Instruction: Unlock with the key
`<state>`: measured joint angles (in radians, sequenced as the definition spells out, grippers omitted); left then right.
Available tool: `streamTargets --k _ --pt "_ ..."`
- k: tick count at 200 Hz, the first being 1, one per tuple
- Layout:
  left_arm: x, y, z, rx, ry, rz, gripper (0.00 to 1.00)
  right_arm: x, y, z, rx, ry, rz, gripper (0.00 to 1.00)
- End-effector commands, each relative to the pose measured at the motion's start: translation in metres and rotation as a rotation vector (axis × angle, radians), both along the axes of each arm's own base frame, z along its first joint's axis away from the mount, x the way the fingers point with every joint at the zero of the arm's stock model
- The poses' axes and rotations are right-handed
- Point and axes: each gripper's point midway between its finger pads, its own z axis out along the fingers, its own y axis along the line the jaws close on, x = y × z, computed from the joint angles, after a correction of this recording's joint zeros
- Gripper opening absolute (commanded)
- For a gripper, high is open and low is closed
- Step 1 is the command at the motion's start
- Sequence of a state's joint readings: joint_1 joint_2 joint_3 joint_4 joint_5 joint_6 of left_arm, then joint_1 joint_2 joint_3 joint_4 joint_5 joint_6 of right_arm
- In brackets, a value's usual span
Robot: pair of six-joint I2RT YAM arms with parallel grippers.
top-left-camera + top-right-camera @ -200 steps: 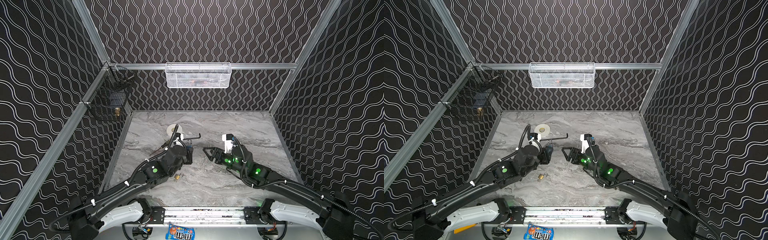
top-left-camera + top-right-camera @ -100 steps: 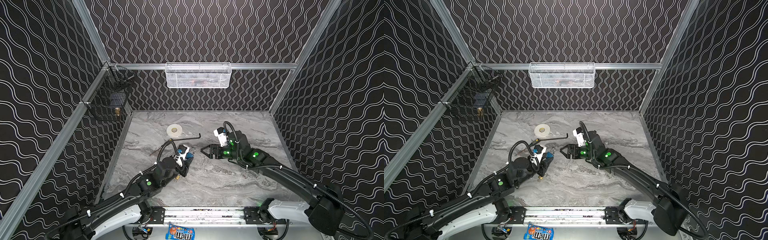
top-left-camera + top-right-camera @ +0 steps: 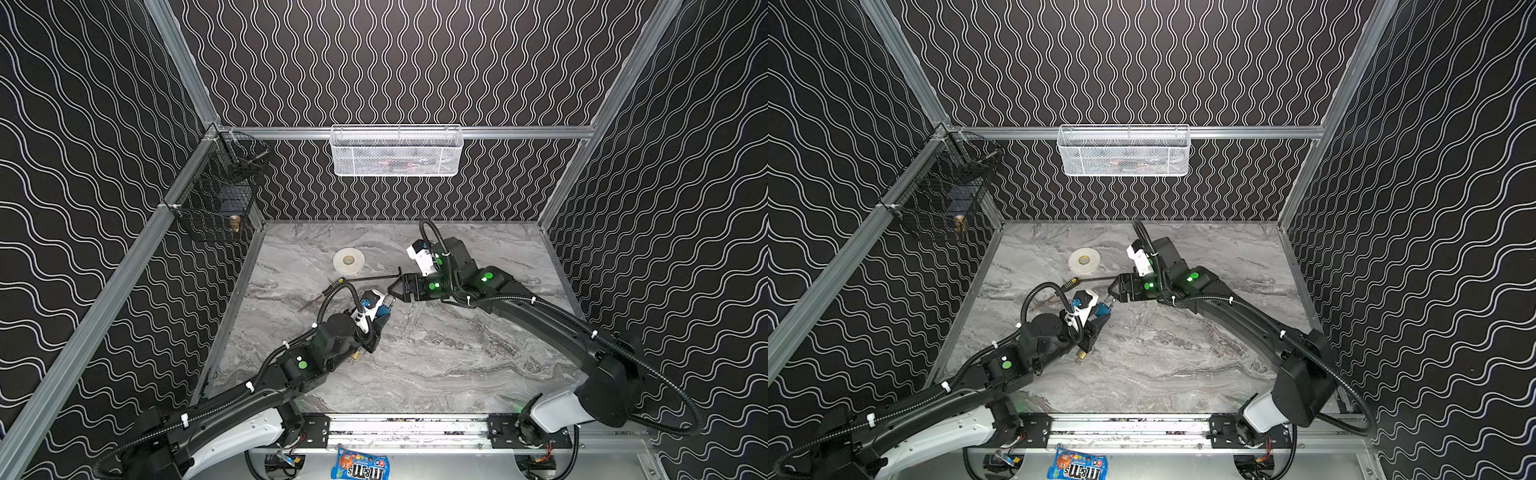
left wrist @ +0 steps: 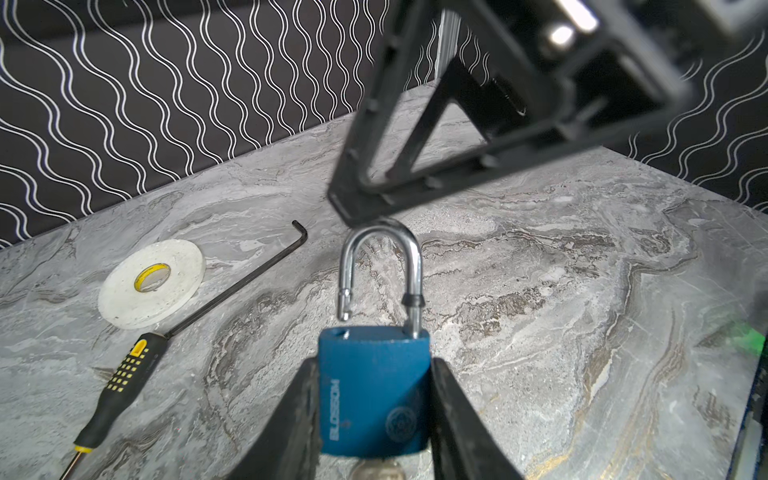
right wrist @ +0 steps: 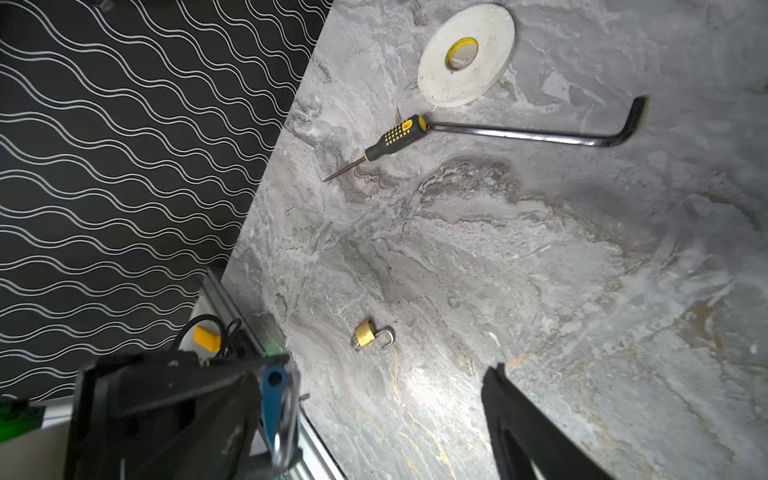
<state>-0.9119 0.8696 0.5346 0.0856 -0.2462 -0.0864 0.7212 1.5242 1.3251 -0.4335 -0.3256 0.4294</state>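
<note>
both top views are bright and sharp, with soft shadows on the bench [image 3: 457,374]. in the left wrist view the right hand [image 4: 365,195] is blurred. in the right wrist view the padlock [image 5: 272,399] is unfocused, and the bench has glare.

A robotics lab test cell: wavy-patterned wall panels [image 3: 415,62] on an aluminium frame [image 3: 519,132] enclose a marble-look desk [image 3: 436,365], two robot arms [image 3: 540,320] sit on a front rail [image 3: 407,427], wire baskets [image 3: 395,151] hang above
</note>
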Motion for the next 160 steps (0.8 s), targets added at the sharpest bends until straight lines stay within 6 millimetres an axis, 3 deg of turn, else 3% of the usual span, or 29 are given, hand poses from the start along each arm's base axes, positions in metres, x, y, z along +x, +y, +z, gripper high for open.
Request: streamTargets --k 1,85,160 --pt "0.003 -0.005 0.014 -0.011 -0.051 -0.015 0.00 0.004 -0.005 -0.006 -0.067 -0.012 -0.001 0.85" --pt "0.003 -0.003 0.013 -0.008 -0.057 -0.011 0.00 0.010 -0.011 -0.029 -0.193 -0.004 0.017 0.83" --pt "0.002 -0.001 0.016 -0.035 -0.063 -0.001 0.00 0.001 -0.023 -0.031 -0.226 -0.040 0.042 0.83"
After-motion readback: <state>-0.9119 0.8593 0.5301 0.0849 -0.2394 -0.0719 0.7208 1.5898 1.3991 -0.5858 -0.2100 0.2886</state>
